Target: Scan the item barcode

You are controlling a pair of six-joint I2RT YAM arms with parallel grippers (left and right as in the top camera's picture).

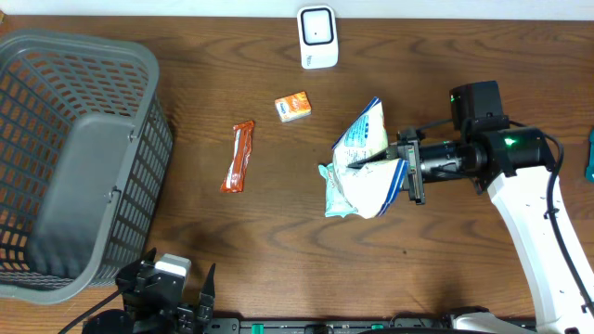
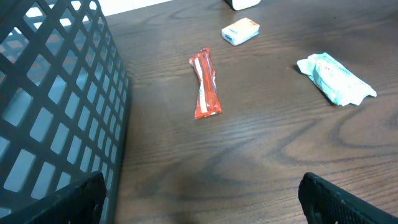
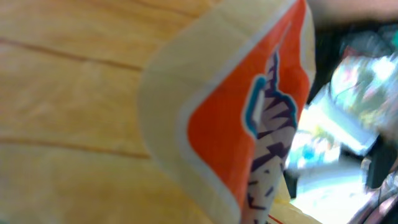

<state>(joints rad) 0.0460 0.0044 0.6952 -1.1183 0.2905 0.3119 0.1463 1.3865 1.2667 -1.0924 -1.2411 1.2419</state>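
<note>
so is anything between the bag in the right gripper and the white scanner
Nothing visible does. The right gripper is shut on the snack bag, and only bare table lies between it and the white scanner. The small orange box sits just left of that line, clear of it.

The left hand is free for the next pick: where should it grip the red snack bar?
Pinch the red snack bar across its narrow middle, coming straight down: it lies flat on the table, both long edges clear.
</note>
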